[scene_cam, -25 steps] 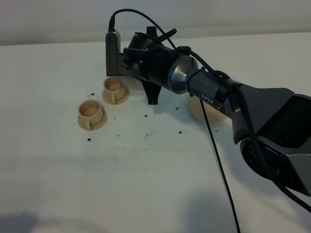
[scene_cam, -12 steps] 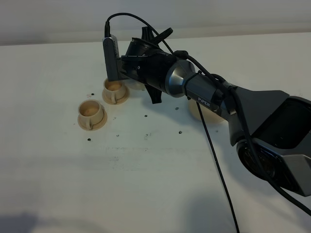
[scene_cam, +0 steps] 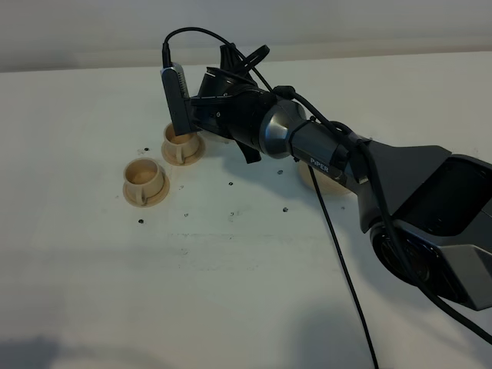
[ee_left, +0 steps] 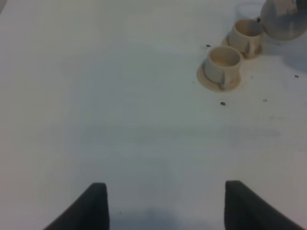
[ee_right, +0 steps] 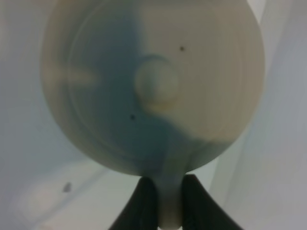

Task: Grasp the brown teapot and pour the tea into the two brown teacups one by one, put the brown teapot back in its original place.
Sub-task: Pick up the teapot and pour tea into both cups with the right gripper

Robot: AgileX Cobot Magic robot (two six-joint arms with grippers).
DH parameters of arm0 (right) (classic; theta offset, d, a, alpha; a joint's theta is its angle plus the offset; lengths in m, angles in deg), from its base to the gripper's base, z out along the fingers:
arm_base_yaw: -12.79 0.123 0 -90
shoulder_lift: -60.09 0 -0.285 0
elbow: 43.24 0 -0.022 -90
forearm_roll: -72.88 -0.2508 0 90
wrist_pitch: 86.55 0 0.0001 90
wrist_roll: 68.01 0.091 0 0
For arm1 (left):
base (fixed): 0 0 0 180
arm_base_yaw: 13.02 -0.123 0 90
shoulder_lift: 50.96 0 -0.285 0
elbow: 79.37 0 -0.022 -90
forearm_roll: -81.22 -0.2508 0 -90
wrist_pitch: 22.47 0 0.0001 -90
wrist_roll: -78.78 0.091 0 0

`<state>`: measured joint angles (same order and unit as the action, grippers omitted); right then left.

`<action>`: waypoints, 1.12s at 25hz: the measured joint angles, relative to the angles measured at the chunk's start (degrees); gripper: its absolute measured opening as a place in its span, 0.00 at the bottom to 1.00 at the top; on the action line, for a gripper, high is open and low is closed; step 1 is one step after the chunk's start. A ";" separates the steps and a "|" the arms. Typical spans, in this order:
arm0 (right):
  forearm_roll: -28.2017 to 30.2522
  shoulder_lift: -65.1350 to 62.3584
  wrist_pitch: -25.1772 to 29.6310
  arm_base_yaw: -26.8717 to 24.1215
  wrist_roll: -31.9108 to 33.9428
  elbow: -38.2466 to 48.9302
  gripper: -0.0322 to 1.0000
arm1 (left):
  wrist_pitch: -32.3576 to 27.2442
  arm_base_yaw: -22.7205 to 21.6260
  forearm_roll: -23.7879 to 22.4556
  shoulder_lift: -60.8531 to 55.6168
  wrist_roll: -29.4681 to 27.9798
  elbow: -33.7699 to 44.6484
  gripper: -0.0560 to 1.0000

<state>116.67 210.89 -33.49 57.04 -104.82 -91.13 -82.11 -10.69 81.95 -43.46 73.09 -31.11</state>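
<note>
Dark fingers of the right gripper pinch the teapot by its handle; its knob faces the camera, half shadowed, over a white table.

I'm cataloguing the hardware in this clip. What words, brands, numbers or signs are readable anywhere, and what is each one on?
"PIPER": white letters on the dark forearm of the right arm, seen in the exterior high view.
No other text shows in any view; the teapot bears none.
</note>
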 joint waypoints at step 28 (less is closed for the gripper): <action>7.07 0.00 -5.75 0.55 -6.71 0.00 0.16 | 0.00 0.00 0.00 0.00 0.00 0.00 0.55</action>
<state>123.75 210.89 -39.24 57.59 -111.53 -91.13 -82.11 -10.69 81.95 -43.46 73.09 -31.11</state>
